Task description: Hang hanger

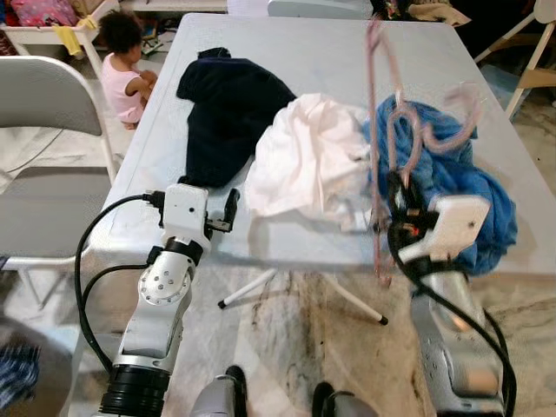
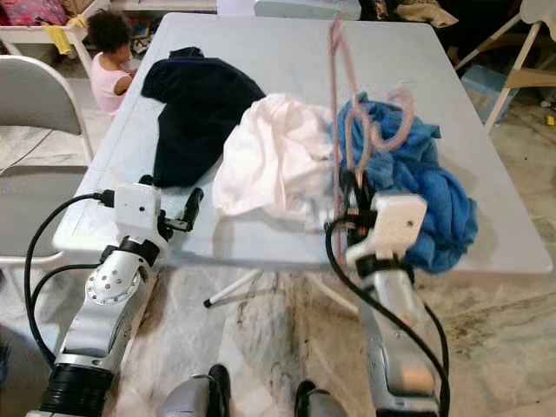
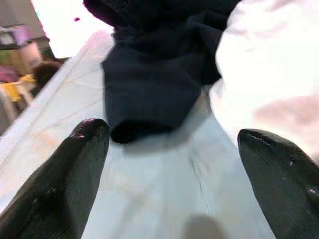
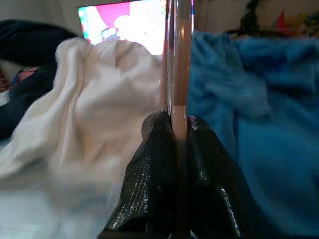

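Observation:
A pink hanger (image 1: 379, 130) stands nearly upright over the table's near edge, blurred by motion, its hook curling above the blue cloth (image 1: 452, 165). My right gripper (image 1: 398, 201) is shut on the hanger's bar; in the right wrist view the pink bar (image 4: 180, 64) runs up from between the pressed fingers (image 4: 154, 174). My left gripper (image 1: 228, 208) is open at the table's near left edge, just short of the dark navy garment (image 1: 228, 109). In the left wrist view its fingertips (image 3: 75, 164) are spread wide with the navy garment (image 3: 154, 84) ahead.
A white garment (image 1: 308, 156) lies between the navy and blue ones on the pale folding table (image 1: 287, 48). A grey folding chair (image 1: 43, 130) stands on the left. A small person in pink (image 1: 126, 74) sits on the floor beyond it. Another chair (image 1: 534, 61) stands far right.

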Controlling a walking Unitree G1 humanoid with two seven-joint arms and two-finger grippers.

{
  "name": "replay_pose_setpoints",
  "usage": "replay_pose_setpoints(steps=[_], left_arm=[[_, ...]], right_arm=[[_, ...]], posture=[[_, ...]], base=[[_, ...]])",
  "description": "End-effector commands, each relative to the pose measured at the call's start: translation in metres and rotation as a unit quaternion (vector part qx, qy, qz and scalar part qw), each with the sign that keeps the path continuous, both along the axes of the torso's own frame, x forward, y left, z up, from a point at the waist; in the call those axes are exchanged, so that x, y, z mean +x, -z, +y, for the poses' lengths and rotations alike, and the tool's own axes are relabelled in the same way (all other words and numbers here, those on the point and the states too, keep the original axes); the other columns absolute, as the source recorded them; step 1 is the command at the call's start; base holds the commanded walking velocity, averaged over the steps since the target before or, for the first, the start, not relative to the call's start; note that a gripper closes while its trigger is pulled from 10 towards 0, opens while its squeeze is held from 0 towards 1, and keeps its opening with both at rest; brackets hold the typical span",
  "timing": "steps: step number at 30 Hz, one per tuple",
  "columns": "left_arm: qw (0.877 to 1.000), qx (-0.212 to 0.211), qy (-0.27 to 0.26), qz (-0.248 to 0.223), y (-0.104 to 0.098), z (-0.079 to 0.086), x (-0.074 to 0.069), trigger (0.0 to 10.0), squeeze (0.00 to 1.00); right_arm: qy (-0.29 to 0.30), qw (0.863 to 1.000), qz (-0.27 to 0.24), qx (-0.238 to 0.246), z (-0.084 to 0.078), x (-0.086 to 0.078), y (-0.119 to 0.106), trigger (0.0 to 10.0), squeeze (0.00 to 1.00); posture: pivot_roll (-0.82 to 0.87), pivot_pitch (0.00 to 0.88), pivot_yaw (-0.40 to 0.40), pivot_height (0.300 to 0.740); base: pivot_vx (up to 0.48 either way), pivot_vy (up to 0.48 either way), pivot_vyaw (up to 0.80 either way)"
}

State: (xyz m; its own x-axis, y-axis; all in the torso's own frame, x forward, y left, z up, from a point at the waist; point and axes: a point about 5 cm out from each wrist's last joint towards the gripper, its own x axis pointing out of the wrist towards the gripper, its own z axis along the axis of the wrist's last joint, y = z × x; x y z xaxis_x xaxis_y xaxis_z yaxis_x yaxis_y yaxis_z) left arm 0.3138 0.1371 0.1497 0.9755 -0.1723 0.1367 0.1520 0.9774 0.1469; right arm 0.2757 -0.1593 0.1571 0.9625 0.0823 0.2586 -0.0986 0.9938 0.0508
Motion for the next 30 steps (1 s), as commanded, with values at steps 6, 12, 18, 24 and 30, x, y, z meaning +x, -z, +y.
replay_pose_setpoints(steps=[6,12,18,24,30], left_arm=[[1.0,0.005,0.001,0.009,0.003,0.001,-0.002,10.0,0.0],[1.0,0.005,0.003,0.011,0.005,0.0,-0.002,10.0,0.0],[1.0,-0.002,0.004,0.022,0.008,0.0,-0.001,10.0,0.0],[0.999,-0.013,0.007,0.036,0.012,0.002,-0.001,10.0,0.0],[0.998,-0.029,0.012,0.05,0.014,0.001,0.001,10.0,0.0]], right_arm=[[0.036,0.998,0.053,-0.004,-0.011,0.002,0.018,10.0,0.0],[0.047,0.997,0.057,-0.033,-0.012,0.002,0.02,10.0,0.0],[0.053,0.996,0.071,-0.031,-0.017,0.0,0.027,10.0,0.0],[0.06,0.992,0.1,-0.041,-0.019,-0.002,0.034,10.0,0.0],[0.048,0.994,0.09,-0.026,-0.014,-0.003,0.033,10.0,0.0]], posture=[[0.03,0.196,0.051,0.74],[0.03,0.188,0.05,0.74],[0.02,0.184,0.049,0.74],[0.02,0.182,0.055,0.74],[0.01,0.188,0.062,0.74]], base=[[-0.321,0.0,0.0],[-0.319,0.0,0.0],[-0.3,0.0,0.0],[0.0,0.0,0.0],[0.0,0.0,0.0]])
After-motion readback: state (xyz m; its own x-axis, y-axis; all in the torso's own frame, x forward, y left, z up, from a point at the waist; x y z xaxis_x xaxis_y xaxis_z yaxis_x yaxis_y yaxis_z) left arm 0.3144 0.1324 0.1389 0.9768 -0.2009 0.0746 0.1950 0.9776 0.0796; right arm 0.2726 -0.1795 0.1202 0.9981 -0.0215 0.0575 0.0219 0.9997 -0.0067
